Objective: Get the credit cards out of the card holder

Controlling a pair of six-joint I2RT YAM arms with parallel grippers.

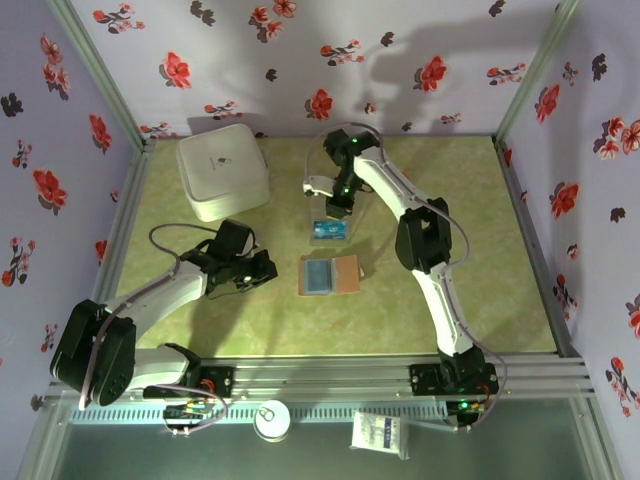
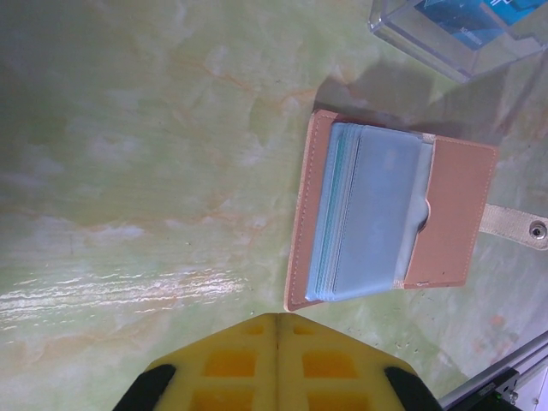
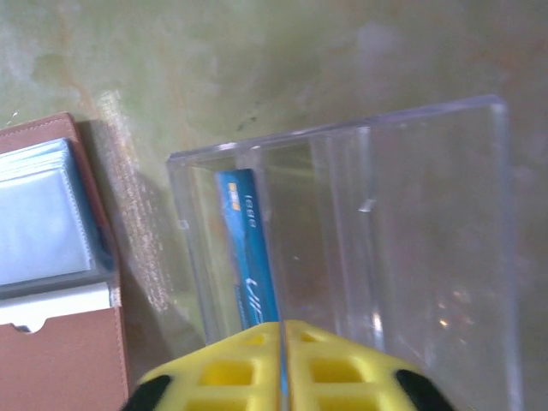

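The left claw [image 2: 278, 330] hangs low over the bench [image 1: 470, 300] at the near left, its yellow fingers pressed together on nothing. Just beyond it the card holder [image 2: 385, 223] lies open and flat, its blue-grey sleeves [image 2: 372, 214] facing up and its strap [image 2: 514, 224] trailing off one side. I cannot tell whether a card is inside the sleeves.

Past the holder stands a clear box [image 3: 360, 231] with a blue card [image 3: 251, 248] on edge inside it. The right claw [image 3: 282, 334] hovers just above the box, also pressed together and empty.

The holder looks light and nothing pins it. A pull on a card would likely drag the whole thing across the smooth bench. The sleeves are thin and stacked, so a pinch could catch plastic along with the card, or miss the card's edge. The right claw sits close to the box wall, and a careless descent or swing could knock the box and tip the card.

The blue card carries white lettering, too blurred to read. Farther back, the white box [image 1: 222, 170] bears a small dark mark on its lid, too small to make out.
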